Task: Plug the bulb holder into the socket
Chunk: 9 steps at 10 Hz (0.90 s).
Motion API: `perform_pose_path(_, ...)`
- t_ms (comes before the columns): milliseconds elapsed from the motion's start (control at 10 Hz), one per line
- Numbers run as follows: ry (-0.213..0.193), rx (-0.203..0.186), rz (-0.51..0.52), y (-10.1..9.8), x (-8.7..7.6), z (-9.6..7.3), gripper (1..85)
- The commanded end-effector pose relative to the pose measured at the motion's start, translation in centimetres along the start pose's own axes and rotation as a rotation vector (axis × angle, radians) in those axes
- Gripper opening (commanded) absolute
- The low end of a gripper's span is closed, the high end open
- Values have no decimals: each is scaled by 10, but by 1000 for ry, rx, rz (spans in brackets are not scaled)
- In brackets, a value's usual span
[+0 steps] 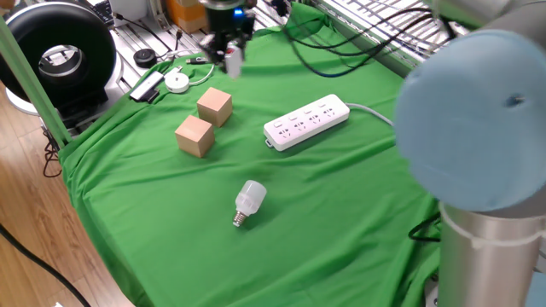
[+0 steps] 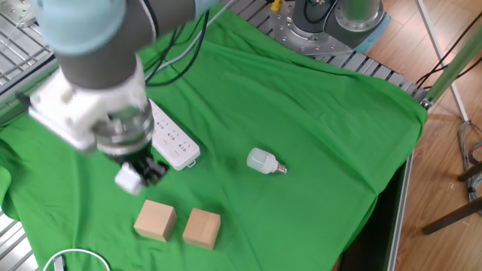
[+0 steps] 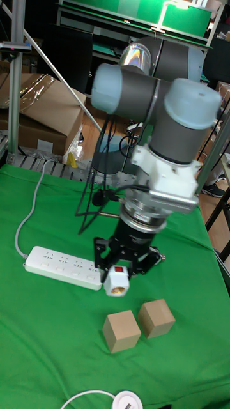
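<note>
My gripper point(image 3: 119, 276) is shut on the bulb holder point(image 3: 117, 280), a small white boxy adapter with a red patch on one face. It hangs in the air, clear of the green cloth. In the tall fixed view it sits just off the near end of the socket point(image 3: 61, 266), a long white power strip with several outlets. The bulb holder point(image 2: 128, 179) hangs in front of the socket point(image 2: 172, 143) and above the wooden cubes. In one fixed view the gripper point(image 1: 229, 56) is behind the cubes and left of the socket point(image 1: 307, 122).
Two tan wooden cubes point(image 1: 214, 107) point(image 1: 194, 136) stand close together on the cloth. A white screw-base light bulb point(image 1: 249, 201) lies nearer the front. A round white disc point(image 1: 177, 82) lies on the cloth near its left edge, and a black round device point(image 1: 60, 55) sits just beyond it. The socket's cable point(image 3: 29, 204) runs off the back.
</note>
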<state>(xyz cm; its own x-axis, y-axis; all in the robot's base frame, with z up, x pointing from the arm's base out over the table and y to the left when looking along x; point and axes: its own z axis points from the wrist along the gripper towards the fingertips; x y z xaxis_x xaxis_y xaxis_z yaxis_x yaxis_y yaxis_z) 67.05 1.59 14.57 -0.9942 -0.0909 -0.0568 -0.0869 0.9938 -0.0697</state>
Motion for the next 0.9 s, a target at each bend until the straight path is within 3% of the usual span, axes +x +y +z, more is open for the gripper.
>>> perform_pose_path(0,-18,-29,28,-33,37,16,10)
perform_pose_path(200,-44,49,60,-53,31,15,10)
perform_pose_path(300,-44,59,71,-56,31,15,10)
perform_pose_path(400,-72,36,83,-50,24,15,10)
perform_pose_path(500,-34,29,43,-48,33,16,10)
perform_pose_path(600,-57,26,14,-47,27,15,10)
perform_pose_path(700,-54,74,-15,-59,28,15,10)
perform_pose_path(800,-27,85,-44,-62,35,15,10)
